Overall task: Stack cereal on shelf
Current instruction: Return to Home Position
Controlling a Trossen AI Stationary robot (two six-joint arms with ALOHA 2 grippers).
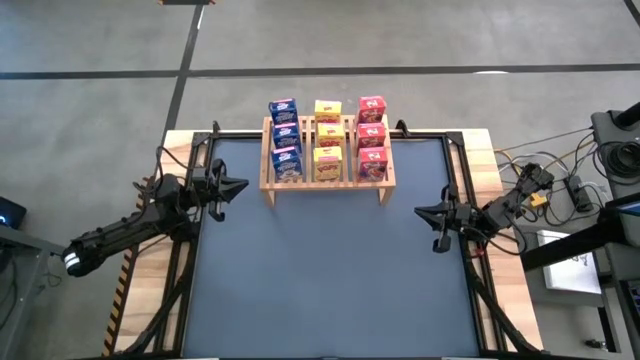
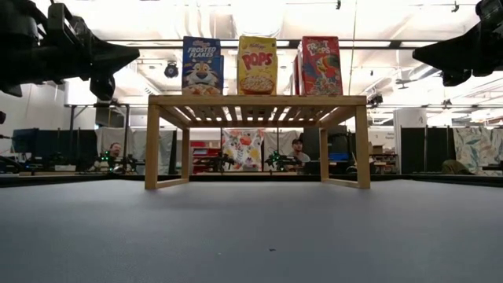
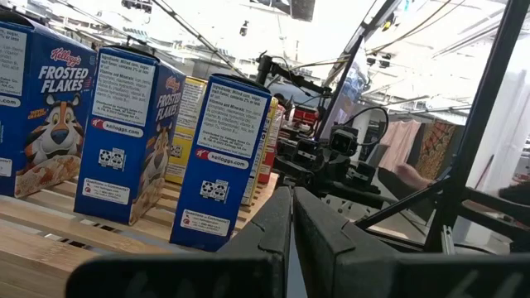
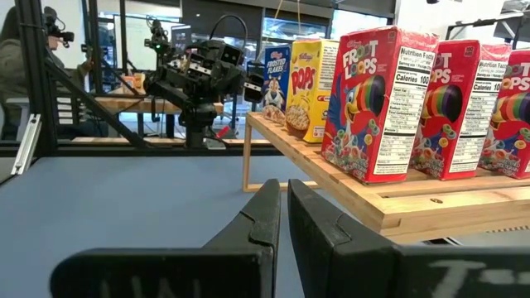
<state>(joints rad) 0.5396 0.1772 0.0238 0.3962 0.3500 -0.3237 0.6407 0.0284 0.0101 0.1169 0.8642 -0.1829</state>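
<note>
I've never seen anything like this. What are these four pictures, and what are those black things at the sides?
Those are two robot arms, each ending in two fingers for gripping. One picture looks straight down on the table, one looks level across it, and two come from cameras on the arms' wrists. The left gripper and right gripper hang at the table's sides, fingers shut, holding nothing. On the table stands a wooden shelf carrying nine small cereal boxes in three rows: blue boxes, yellow boxes and red boxes.
</note>
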